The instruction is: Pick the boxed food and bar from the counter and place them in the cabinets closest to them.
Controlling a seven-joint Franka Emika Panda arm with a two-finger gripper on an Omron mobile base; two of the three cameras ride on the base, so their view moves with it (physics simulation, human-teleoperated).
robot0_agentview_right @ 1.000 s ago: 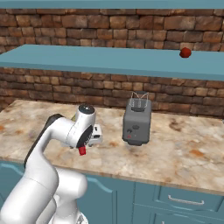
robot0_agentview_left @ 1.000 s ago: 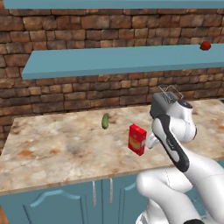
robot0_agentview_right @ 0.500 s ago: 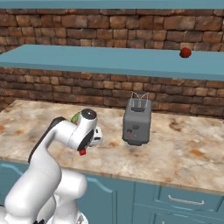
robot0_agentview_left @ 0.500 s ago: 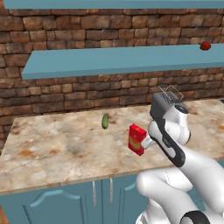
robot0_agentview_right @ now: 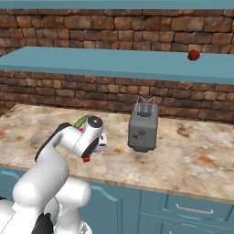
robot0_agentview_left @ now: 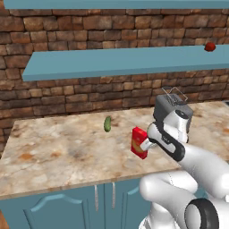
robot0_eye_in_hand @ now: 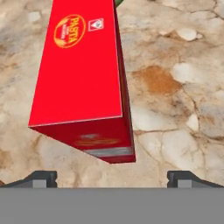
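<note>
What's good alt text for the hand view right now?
A red boxed food carton marked "PASTA" stands on the marbled counter, just ahead of the open gripper, whose two dark fingertips sit apart, clear of the carton.
</note>
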